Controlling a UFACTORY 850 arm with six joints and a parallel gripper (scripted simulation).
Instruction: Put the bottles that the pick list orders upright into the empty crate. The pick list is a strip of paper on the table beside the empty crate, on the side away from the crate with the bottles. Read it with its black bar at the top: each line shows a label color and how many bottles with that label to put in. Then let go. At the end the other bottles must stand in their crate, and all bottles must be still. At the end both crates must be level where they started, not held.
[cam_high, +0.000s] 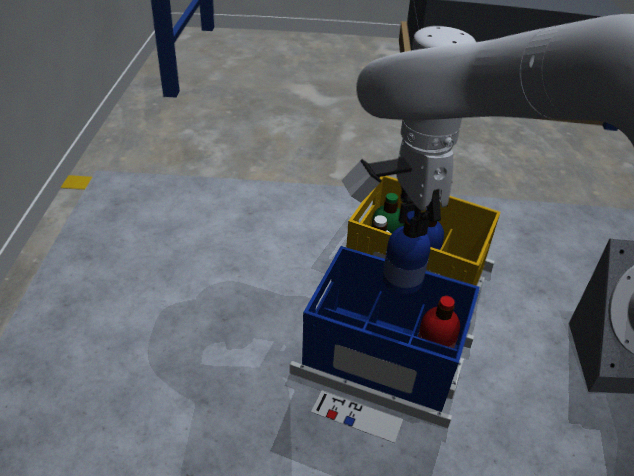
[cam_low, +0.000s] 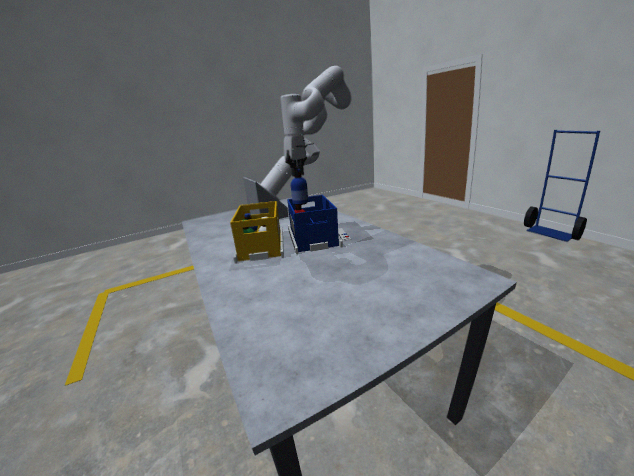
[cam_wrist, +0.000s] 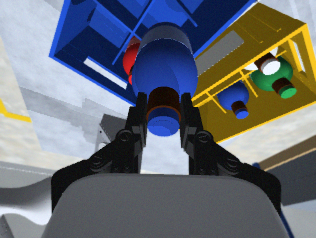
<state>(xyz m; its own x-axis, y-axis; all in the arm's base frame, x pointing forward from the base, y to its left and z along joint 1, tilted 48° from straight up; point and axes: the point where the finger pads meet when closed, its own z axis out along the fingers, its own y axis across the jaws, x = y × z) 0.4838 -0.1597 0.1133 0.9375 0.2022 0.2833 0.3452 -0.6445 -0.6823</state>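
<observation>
My gripper (cam_high: 417, 220) (cam_low: 297, 171) (cam_wrist: 163, 104) is shut on the neck of a blue bottle (cam_high: 408, 251) (cam_low: 299, 189) (cam_wrist: 165, 70), which hangs upright over the rear middle of the blue crate (cam_high: 317, 340) (cam_low: 327, 231), its base near rim height. A red bottle (cam_high: 439, 327) (cam_wrist: 131, 57) stands in that crate's rear right compartment in the top view. The yellow crate (cam_high: 368, 242) (cam_low: 256, 245) holds a green bottle (cam_high: 388, 219) (cam_wrist: 267, 80), a white-capped bottle (cam_high: 380, 221) (cam_wrist: 271, 66) and another blue bottle (cam_high: 436, 236) (cam_wrist: 233, 97). The pick list (cam_high: 378, 422) reads red 1, blue 2.
Pale rails (cam_high: 368, 393) lie along the bases of the crates. The yellow crate stands directly behind the blue one in the top view. The robot's base (cam_high: 596, 333) is at the right. Dividers split the blue crate into compartments.
</observation>
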